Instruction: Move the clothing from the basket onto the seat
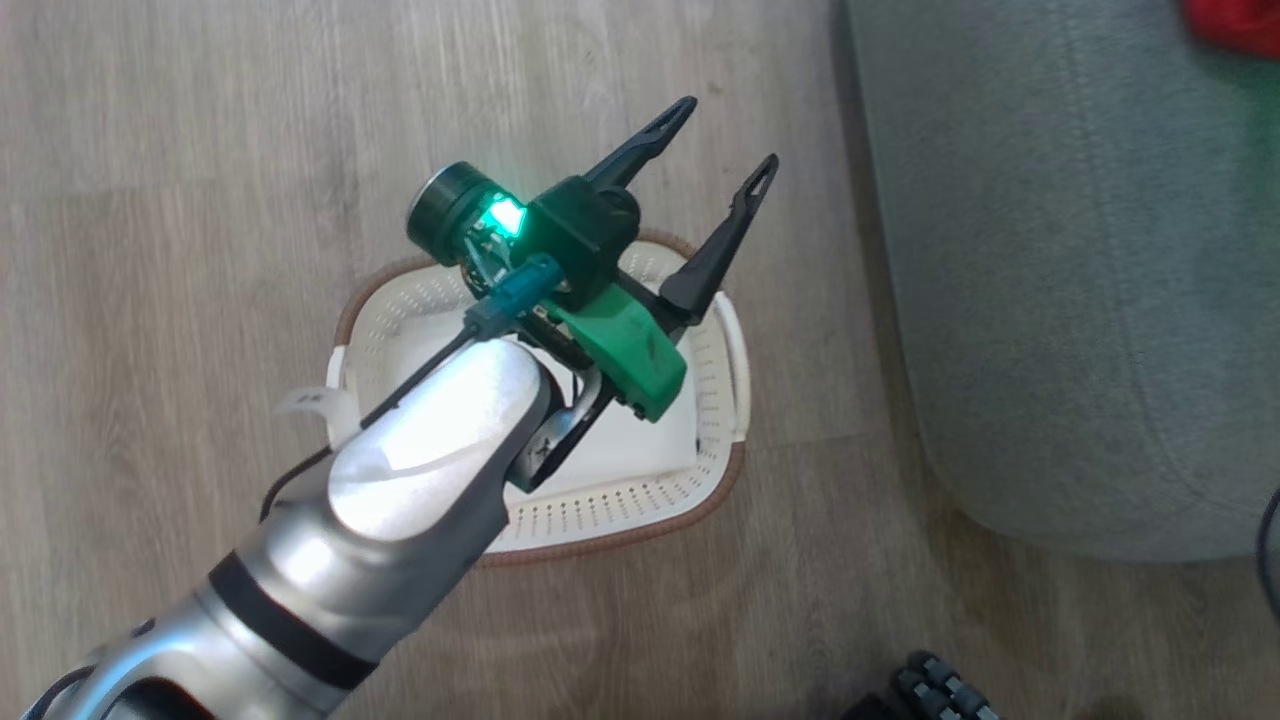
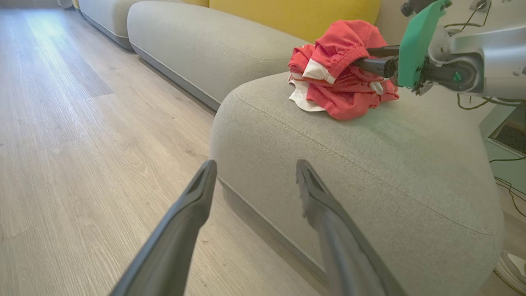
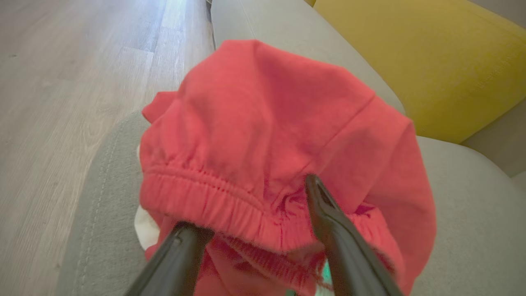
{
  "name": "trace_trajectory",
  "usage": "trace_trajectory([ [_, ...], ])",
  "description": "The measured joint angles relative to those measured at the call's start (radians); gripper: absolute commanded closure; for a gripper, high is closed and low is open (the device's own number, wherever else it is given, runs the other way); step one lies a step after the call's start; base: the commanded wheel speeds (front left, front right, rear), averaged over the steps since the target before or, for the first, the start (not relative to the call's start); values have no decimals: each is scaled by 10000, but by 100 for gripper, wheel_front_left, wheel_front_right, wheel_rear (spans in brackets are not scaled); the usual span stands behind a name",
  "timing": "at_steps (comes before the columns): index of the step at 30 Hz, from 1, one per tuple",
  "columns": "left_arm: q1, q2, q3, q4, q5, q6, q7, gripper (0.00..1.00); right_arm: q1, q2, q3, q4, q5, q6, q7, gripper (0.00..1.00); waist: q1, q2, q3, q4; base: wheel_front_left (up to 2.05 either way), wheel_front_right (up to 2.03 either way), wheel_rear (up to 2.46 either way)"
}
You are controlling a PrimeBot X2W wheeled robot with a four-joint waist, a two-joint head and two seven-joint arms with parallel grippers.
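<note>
Pale wood-plank floor (image 2: 82,123), grain running lengthwise, washed by a bright glare at the far end. Soft, even light elsewhere. Grey-green seat (image 2: 370,156) with stitched seam, rounded corners; second grey cushion (image 2: 205,45) just beside, narrow gap between. Mustard-yellow backrest (image 2: 296,14) behind both. Thin dark cables (image 2: 507,187) trailing at the left wrist view's right edge.

Basket (image 1: 600,510): stood on the floor (image 1: 200,200), left of the seat and apart from it.
Seat (image 1: 1050,300): lay to the basket's right, in front of the back cushion (image 2: 287,12).
Clothing (image 2: 341,74): lay heaped on top of the seat, toward its far side.
Left gripper (image 1: 727,133): hung above the basket, fingers pointing toward the seat.
Right gripper (image 3: 250,203): was at the clothing over the seat, one fingertip under a fold.
Second cushion (image 2: 197,45): lay beyond the seat in the same row.
</note>
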Motion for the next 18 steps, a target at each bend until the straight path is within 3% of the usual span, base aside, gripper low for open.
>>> trace_trajectory([
  [7,474,244,207,6,-253,169,-219,0,1438,514,1703,-1448,1691,0,-12,0,0,0,-650,-349,0,0,0],
  [18,1484,276,1030,184,-884,690,-617,0,3219,173,3645,-2968,3916,0,-12,0,0,0,-2017,-435,0,0,0],
])
